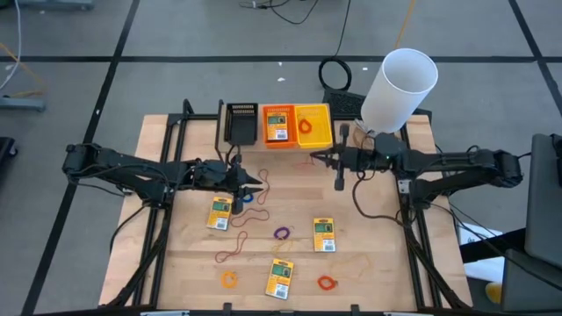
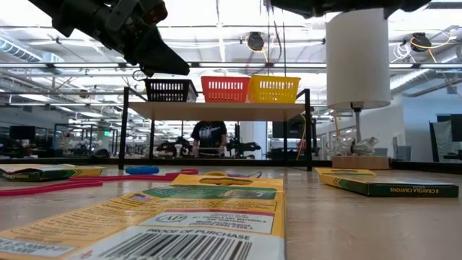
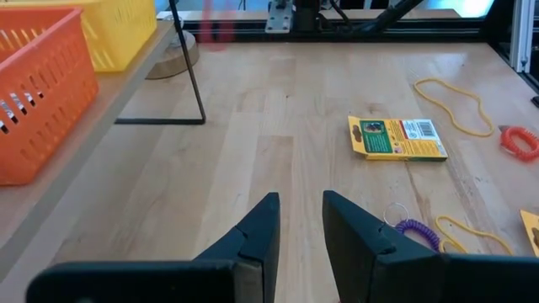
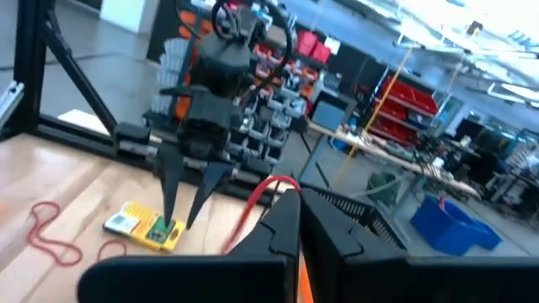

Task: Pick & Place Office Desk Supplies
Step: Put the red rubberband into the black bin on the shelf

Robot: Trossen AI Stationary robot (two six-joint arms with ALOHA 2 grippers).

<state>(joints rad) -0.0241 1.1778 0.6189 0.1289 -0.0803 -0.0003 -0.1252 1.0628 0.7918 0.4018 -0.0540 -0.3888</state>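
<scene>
- A yellow pack [image 2: 195,217] lies flat right up against the low camera, barcode end foremost, its green-and-white label facing up; a second pack [image 2: 390,185] rests to its right and a blue band [image 2: 142,170] farther back.
- From above, three packs lie on the bare table [image 1: 378,272]: one [image 1: 220,212] just under the left gripper, one [image 1: 324,233] right of centre, one [image 1: 280,278] near the front edge, and a fourth pack [image 1: 277,124] sits inside the orange bin [image 1: 266,140].
- Loose bands are scattered among them — a purple loop [image 1: 281,233] between the packs, an orange one [image 1: 229,279] and a red-orange one [image 1: 327,283] at the front, a brown loop [image 1: 235,253] left of centre.
- The left gripper [image 1: 255,181] hangs above the table just beside the leftmost pack, its fingers [image 3: 263,225] parted a little with nothing between them.
- The right gripper [image 1: 318,159] sits in front of the yellow bin [image 1: 313,112], jaws closed on a red band [image 4: 263,195] that curves out from its tips.
- An orange band [image 1: 305,125] lies in the yellow bin; the black bin [image 1: 241,122] stands left of the orange one.
- A big white cylinder [image 1: 399,86] rises over the right arm.
- In the low view a person [image 2: 209,135] stands far behind the table.
</scene>
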